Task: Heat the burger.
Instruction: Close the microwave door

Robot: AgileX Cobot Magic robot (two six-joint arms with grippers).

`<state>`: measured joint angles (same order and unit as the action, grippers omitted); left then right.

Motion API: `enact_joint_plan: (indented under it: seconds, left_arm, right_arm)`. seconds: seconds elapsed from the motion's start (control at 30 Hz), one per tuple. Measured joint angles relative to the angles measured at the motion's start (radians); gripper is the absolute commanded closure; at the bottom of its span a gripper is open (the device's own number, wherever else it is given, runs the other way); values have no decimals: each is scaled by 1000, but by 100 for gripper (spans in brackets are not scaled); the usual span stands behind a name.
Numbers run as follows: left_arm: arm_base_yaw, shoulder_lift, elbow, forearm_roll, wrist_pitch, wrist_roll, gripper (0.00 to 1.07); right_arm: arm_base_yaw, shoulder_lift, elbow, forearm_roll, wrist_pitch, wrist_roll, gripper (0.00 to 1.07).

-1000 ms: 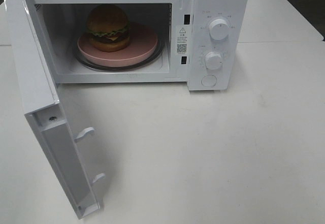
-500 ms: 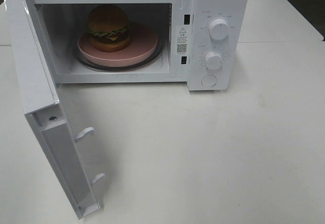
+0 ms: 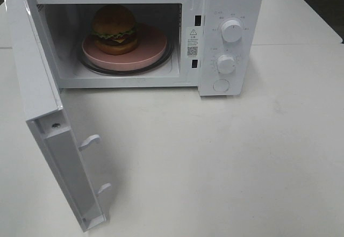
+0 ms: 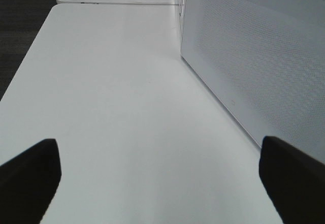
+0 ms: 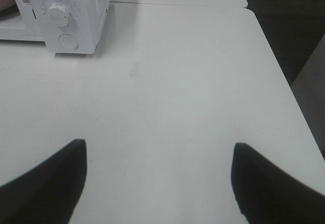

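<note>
Sitting inside the microwave [image 3: 231,11] (door [image 3: 37,102] open), the burger [image 3: 114,29] is resting while the left end effector [image 4: 158,153] and right end effector [image 5: 160,147] are gaping wide.

Door [image 3: 37,81] blocks left; front path to burger [image 3: 114,28] free.

The open microwave [image 3: 244,11] is taken from high in front by the exterior camera, tilted down over the white table [image 3: 242,167]. The perforated outer face of its swung-out door [image 4: 254,56] is seen low and close from the left wrist. Its control panel [image 5: 71,10] is framed from farther off by the right wrist, across the same tabletop.
</note>
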<state>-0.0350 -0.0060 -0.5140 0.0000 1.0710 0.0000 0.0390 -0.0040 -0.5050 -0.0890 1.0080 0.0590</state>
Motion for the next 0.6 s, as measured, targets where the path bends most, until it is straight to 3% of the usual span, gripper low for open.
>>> enact_joint_plan:
  seconds: [0.43, 0.57, 0.6]
  left_arm:
    - [0, 24, -18, 0, -30, 0, 11]
    - [0, 84, -23, 0, -56, 0, 26]
    - [0, 120, -23, 0, -69, 0, 39]
  right_arm:
    - [0, 0, 0, 0, 0, 0, 31]
    - [0, 0, 0, 1, 0, 0, 31]
    - [0, 0, 0, 1, 0, 0, 31]
